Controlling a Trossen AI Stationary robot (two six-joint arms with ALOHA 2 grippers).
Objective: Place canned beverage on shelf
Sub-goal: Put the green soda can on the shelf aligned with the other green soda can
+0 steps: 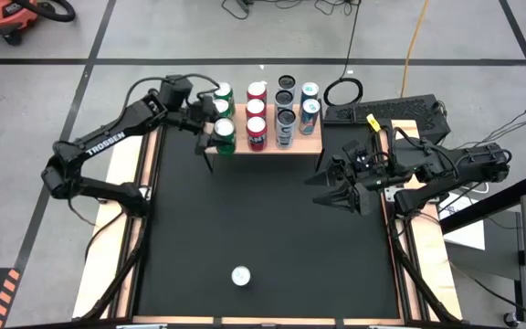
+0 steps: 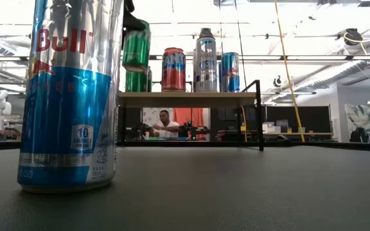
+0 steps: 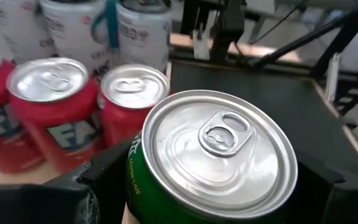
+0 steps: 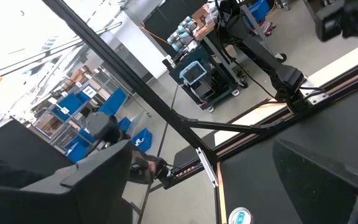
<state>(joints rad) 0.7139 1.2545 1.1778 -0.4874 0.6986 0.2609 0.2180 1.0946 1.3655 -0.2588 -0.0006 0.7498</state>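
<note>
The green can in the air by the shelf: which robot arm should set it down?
The left. Its gripper already holds the green can over the shelf, beside the red cans. The right gripper waits open, away over the table.

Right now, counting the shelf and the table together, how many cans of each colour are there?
Green cans: 3
Red cans: 3
Silver-and-black cans: 3
Blue cans: 3, one of them alone on the table
Total: 12
</note>
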